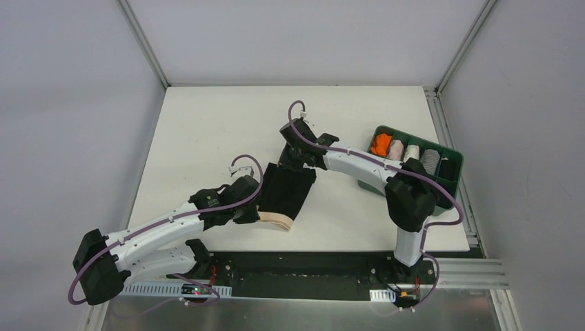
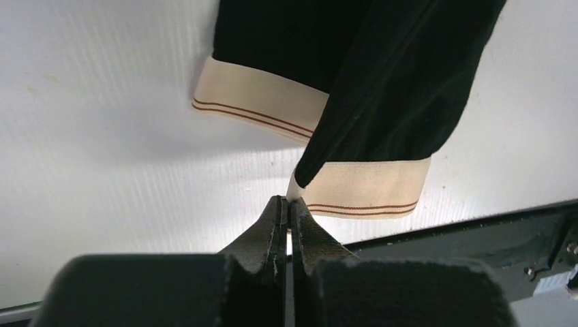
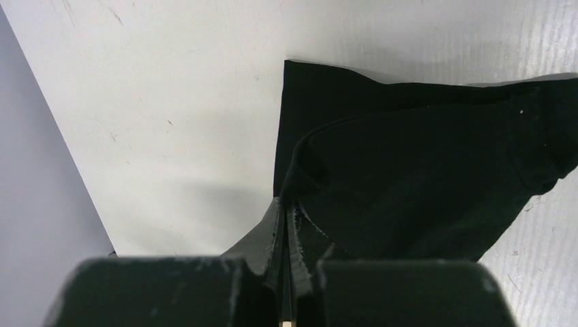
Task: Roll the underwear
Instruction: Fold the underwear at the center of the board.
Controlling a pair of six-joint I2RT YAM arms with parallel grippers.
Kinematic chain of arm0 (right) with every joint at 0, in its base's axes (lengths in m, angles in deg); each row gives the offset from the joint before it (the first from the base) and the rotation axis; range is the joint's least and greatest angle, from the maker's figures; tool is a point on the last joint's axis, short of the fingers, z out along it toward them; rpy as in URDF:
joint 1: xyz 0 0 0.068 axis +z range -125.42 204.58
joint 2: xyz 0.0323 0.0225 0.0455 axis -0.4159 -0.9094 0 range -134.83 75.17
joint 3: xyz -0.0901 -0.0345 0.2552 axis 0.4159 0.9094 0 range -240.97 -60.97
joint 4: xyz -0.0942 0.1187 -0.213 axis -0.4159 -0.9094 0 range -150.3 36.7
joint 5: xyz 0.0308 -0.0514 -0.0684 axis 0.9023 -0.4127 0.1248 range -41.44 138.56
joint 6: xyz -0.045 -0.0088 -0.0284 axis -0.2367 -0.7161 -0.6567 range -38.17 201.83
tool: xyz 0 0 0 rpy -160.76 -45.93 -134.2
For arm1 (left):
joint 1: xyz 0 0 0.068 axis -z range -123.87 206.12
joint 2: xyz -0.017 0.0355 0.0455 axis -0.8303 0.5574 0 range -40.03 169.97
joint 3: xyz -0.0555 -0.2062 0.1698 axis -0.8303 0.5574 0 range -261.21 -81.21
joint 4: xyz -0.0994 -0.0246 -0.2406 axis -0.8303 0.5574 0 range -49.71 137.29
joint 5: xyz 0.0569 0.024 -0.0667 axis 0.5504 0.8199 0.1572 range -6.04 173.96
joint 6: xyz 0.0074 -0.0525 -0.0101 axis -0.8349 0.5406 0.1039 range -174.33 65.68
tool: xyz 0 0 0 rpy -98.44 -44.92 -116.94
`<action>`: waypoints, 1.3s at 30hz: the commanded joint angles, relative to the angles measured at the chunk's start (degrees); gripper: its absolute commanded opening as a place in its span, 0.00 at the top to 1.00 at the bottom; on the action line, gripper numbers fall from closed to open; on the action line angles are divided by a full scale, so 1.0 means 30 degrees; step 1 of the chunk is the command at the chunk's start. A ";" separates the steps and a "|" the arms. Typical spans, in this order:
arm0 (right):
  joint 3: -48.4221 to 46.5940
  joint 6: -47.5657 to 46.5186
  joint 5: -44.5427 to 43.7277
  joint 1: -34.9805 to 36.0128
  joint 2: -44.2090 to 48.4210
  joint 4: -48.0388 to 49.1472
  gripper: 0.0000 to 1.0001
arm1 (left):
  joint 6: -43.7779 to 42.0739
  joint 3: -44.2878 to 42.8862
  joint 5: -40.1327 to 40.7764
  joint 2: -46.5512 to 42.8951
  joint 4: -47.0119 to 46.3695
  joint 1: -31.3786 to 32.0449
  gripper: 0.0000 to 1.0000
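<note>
Both slim white arm links [image 1: 159,233] carry bulky black joint housings [image 1: 411,200] and looping purple cables [image 1: 447,198]. The black fingers [image 2: 270,228] look scuffed, perhaps rubber-padded.

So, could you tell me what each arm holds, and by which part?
Both hold the underwear: left fingers pinch a corner of its tan waistband, right fingers its black edge at the opposite end.

we see the underwear [image 1: 284,193], black boxer briefs with a pale beige waistband [image 2: 259,99] carrying 2 thin reddish-brown stripes. it lies slanted near the middle of the white bench [image 1: 207,124], waistband toward the near edge, and 1 black flap is folded across the front, hiding part of the band.
</note>
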 commanded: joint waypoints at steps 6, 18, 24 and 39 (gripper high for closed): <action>-0.1727 -0.0355 -0.1029 -0.0243 -0.1148 0.0523 1.00 | 0.0969 0.0521 0.1432 -0.0144 0.1169 -0.0626 1.00; -0.2037 -0.0192 -0.1559 -0.0246 -0.1850 0.0638 1.00 | 0.0995 -0.0256 0.3261 0.0321 0.1521 -0.0687 1.00; -0.2424 -0.0128 -0.1485 -0.0246 -0.2563 0.0604 1.00 | 0.1259 -0.0324 0.4528 0.1089 0.1961 -0.0763 1.00; -0.3325 -0.0655 -0.2033 -0.0369 -0.3400 0.0211 1.00 | 0.0474 -0.0598 0.8388 0.1868 0.2165 -0.0823 1.00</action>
